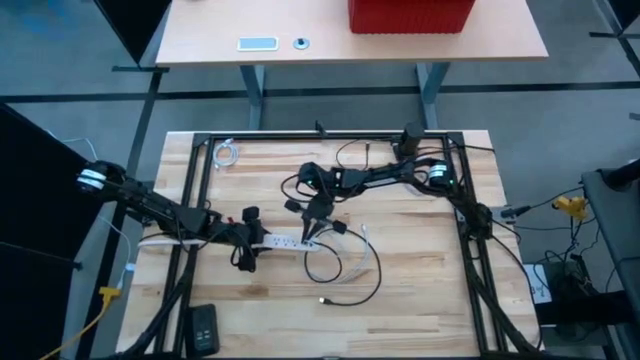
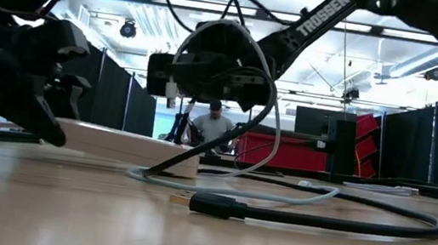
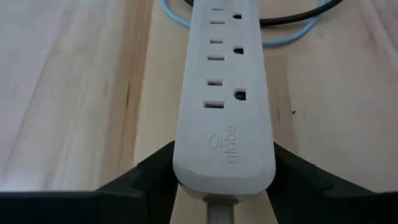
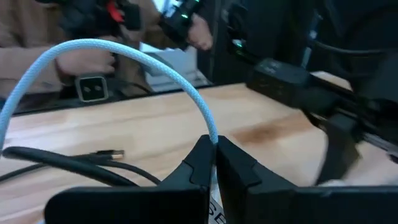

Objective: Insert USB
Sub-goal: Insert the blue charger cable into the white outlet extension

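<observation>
A white power strip (image 1: 285, 240) lies tilted on the wooden table, its outlets facing up (image 3: 224, 93). My left gripper (image 1: 247, 243) is at its cord end, shut on it. My right gripper (image 1: 310, 232) hangs over the strip's other end, nearly level, shut on a light blue braided cable (image 4: 124, 53). That cable arches up from the fingers and loops over the table (image 1: 350, 262). A black cable (image 1: 365, 290) curls on the table nearer the front, its USB plug (image 2: 212, 205) lying free. My left gripper (image 3: 224, 180) pinches the power strip's cord end (image 3: 224, 165) between its two fingers (image 3: 155, 174), one on each long side. It comes in slanting down from the table's left, along the strip. The strip's cord end is raised off the table. My right gripper (image 4: 216, 155) pinches the light blue cable (image 4: 211, 134) between its fingertips, reaching in nearly level. The cable rises from the fingers in a slack arch. What lies below the fingertips is hidden by the gripper.
A black frame (image 1: 195, 200) borders the table. A small coiled white cable (image 1: 227, 153) lies at the far left corner, a black remote-like device (image 1: 203, 327) at the near left. A person (image 2: 214, 126) sits beyond the table. A red box (image 1: 410, 15) stands on the far desk.
</observation>
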Controlling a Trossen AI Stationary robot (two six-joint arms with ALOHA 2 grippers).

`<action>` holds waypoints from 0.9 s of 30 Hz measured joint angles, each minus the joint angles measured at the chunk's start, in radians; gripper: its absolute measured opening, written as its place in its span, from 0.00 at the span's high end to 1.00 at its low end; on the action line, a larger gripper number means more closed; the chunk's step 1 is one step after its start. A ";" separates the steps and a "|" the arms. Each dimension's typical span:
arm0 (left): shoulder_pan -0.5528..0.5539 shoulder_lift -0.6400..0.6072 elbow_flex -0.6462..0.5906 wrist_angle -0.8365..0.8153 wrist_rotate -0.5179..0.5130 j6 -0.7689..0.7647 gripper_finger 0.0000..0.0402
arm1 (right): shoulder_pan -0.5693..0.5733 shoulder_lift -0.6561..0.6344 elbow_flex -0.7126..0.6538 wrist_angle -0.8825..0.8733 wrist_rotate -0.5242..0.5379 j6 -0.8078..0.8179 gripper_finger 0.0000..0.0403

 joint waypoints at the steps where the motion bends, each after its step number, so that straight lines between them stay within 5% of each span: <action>1: 0.000 0.001 0.000 0.003 0.006 0.000 0.52 | 0.000 0.011 0.008 0.000 -0.024 -0.007 1.00; 14: 0.000 0.037 -0.007 0.061 0.026 0.078 0.52 | -0.013 0.028 0.016 0.003 -0.086 -0.163 1.00; 27: 0.000 0.154 -0.007 0.274 0.029 0.157 0.52 | -0.007 0.056 0.016 0.002 -0.184 -0.049 1.00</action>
